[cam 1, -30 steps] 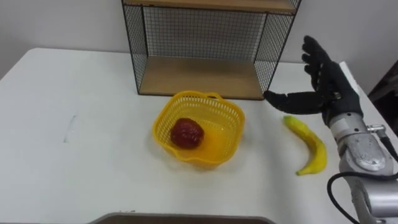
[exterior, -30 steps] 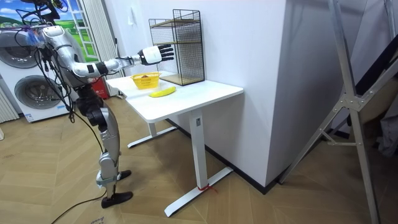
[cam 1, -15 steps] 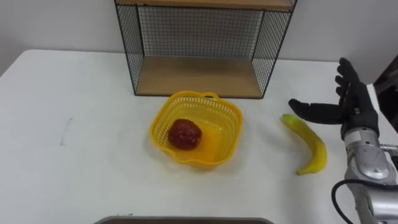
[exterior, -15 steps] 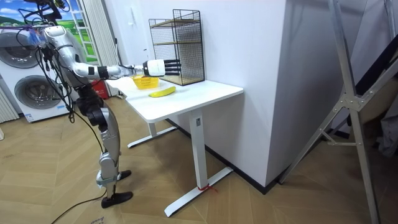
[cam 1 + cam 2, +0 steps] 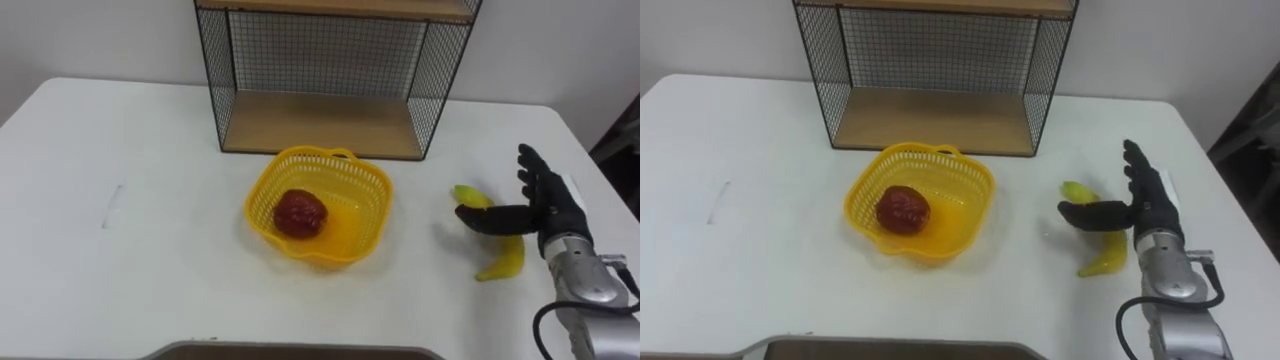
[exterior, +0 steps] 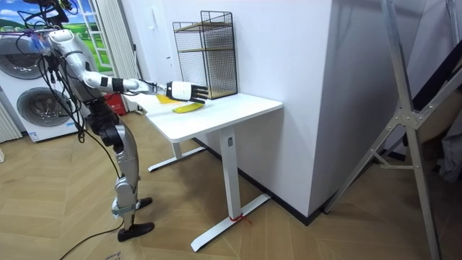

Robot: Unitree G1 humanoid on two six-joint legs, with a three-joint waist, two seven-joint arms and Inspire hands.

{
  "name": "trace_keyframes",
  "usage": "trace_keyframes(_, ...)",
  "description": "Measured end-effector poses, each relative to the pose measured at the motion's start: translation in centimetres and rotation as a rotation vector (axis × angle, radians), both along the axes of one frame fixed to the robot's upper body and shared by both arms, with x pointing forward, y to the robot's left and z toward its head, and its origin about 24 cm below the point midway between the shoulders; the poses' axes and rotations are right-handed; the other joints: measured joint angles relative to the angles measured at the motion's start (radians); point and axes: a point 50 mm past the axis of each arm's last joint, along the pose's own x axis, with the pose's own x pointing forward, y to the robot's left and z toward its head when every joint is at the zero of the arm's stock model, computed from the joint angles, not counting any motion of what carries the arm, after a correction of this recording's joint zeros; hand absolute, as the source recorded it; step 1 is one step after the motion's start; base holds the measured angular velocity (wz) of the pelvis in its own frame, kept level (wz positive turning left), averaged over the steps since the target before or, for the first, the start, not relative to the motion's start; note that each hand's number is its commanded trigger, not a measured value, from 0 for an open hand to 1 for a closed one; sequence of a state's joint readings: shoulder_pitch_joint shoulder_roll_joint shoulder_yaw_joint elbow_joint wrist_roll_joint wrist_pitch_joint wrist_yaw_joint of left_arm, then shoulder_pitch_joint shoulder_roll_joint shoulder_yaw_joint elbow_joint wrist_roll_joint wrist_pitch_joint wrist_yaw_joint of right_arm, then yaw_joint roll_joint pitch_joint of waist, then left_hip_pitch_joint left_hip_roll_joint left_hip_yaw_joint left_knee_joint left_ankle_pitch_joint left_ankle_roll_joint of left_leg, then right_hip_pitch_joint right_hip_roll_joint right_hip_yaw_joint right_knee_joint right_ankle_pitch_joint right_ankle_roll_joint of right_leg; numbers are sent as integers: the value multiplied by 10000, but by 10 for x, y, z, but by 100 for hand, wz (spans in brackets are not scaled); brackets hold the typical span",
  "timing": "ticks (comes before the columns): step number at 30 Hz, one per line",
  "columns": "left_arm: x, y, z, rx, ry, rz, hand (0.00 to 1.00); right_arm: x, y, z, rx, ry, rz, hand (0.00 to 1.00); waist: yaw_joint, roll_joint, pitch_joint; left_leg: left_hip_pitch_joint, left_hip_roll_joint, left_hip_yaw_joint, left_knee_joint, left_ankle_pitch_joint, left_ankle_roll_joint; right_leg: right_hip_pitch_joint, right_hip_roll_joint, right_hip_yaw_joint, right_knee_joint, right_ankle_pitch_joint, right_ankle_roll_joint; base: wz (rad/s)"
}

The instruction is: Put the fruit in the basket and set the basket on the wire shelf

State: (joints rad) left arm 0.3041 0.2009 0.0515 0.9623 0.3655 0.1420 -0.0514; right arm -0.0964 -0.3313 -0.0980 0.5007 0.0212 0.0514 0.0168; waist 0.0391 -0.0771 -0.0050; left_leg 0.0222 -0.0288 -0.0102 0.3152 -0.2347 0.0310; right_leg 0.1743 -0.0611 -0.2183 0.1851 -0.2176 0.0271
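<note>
yellow basket [image 5: 368, 190] mid-table [image 5: 150, 250], red fruit [image 5: 301, 214] inside, wire shelf [image 5: 320, 125] at its 12 o'clock. banana [image 5: 505, 262] on the table at the basket's 3 o'clock; right hand [image 5: 543, 205] over its middle, fingers straight and spread, clasping nothing. likely light, soft, bruisable: grip round the thick middle.

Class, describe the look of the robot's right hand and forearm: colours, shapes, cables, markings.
The right hand has slim black fingers and a black palm, with a large white shell on its back. Behind it sits a rounded silver-grey metal forearm, and a black cable loops beside it.
</note>
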Motion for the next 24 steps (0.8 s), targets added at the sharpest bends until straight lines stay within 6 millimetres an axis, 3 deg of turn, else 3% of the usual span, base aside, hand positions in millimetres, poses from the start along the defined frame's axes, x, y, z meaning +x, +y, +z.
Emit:
trace_keyframes(5,-1,2,0,88,146,126,0,-3,-2,-10,-123,803,432,0,-24,-44,20,71,-6,-5,-63,1,1,9,-6,-5,-2,-2,4,0)
trace_keyframes(12,1,5,1,161,173,144,0,-3,-4,-15,-468,1379,1037,0,-24,-266,37,57,-31,-141,-34,-3,-2,177,15,-77,-163,-5,5,4)
trace_keyframes(13,-1,5,1,147,229,221,0,-3,-4,-16,-677,1515,1214,5,-27,-272,40,30,-45,-187,6,-6,0,188,14,-122,-159,-4,6,8)
trace_keyframes(14,-1,5,1,152,260,249,0,-3,-4,-16,-831,1589,1315,56,-35,-271,40,16,-47,-206,29,-7,0,189,13,-142,-156,-3,7,10)
trace_keyframes(15,-2,5,1,160,278,277,0,-3,-4,-16,-1016,1697,1464,100,-38,-269,40,-11,-45,-238,71,-10,-1,187,16,-184,-149,-2,5,7)
trace_keyframes(24,1,6,0,204,320,337,0,-4,-21,-20,-1830,2704,1696,100,115,-232,28,14,-37,-503,284,-44,-44,388,90,-289,-170,-16,-39,8)
